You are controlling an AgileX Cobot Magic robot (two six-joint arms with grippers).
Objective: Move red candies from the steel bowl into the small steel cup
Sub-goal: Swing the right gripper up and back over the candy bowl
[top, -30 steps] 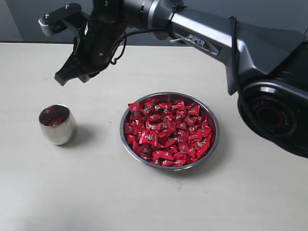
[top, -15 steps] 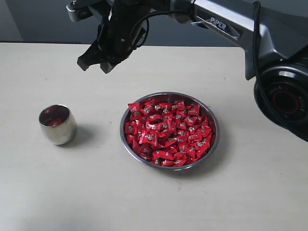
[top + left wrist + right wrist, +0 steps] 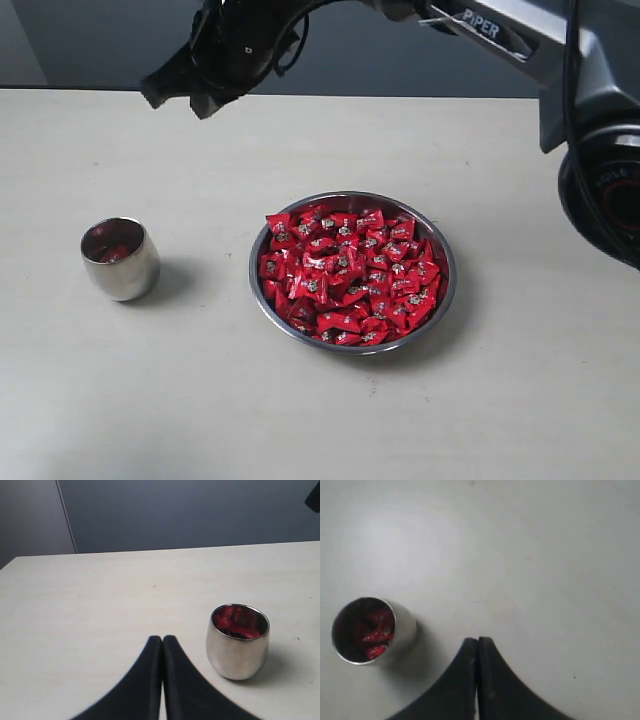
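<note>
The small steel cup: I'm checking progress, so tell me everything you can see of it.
The small steel cup is a handleless, barrel-shaped tumbler of polished steel with rounded sides. It stands upright on the pale table, apart from the steel bowl. A few red candies lie inside. Nothing else touches it.

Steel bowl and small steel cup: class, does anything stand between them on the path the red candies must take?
Nothing visible does. Only bare table lies between the steel bowl and the small steel cup. The right hand, shut, hangs above the table's far side, clear of that path.
</note>
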